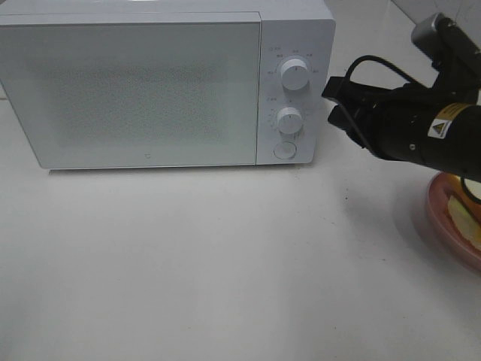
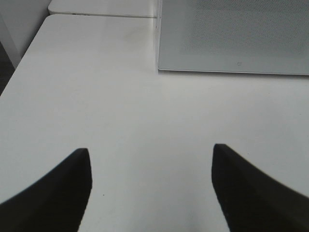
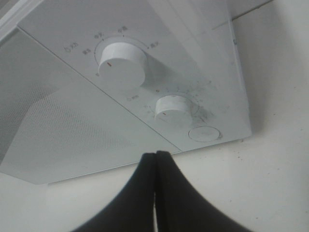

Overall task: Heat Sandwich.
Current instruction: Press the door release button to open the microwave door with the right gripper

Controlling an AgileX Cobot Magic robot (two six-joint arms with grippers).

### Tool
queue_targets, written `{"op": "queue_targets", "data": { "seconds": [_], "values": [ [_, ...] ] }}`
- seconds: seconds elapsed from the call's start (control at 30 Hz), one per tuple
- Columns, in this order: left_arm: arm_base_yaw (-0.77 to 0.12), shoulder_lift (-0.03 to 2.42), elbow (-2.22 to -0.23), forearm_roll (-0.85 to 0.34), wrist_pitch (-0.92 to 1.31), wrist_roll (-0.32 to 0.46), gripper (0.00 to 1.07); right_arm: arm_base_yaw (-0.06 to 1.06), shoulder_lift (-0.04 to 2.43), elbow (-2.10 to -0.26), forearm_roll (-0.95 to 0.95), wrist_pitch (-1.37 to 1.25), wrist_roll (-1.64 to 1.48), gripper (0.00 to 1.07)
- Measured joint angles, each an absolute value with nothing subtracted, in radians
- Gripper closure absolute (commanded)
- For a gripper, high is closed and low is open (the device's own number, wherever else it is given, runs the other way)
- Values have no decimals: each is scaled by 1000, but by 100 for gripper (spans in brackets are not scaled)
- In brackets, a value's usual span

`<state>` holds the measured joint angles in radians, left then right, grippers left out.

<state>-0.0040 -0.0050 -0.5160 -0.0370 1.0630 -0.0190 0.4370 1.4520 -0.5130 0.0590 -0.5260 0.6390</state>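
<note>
While the left gripper (image 2: 150,147) hung low over the bare white table (image 1: 225,263), its jaws stood wide apart, holding nothing and touching nothing. Only tabletop lay between them, with the microwave (image 1: 150,90) ahead, at the back of the table. The microwave's door (image 1: 135,90) was closed. Its control panel sat on the right side: upper knob (image 1: 294,74), lower knob (image 1: 289,119), round button (image 1: 285,150) at the bottom.

The right gripper (image 3: 155,153) was pressed together, fingers flush, nothing between them. It pointed at the control panel, tip near the lower knob and round button, with a gap visible; no contact seen.

Far right, at the table edge: a pink plate (image 1: 440,214) with the sandwich (image 1: 462,218) on it. The right arm (image 1: 421,128) crossed above the plate and hid part of both. Plate was well apart from the microwave, and nothing stood on the table between them.
</note>
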Motion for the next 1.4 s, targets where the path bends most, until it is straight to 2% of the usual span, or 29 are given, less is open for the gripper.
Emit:
{"op": "queue_targets", "data": {
  "seconds": [0.67,1.4],
  "values": [
    [-4,-5,-516,-37,1063,-19,39,468,1879,-516,56,-926,853,107],
    [-4,-5,-516,-37,1063,-19,39,468,2110,-733,13,-950,886,106]
  ]
}}
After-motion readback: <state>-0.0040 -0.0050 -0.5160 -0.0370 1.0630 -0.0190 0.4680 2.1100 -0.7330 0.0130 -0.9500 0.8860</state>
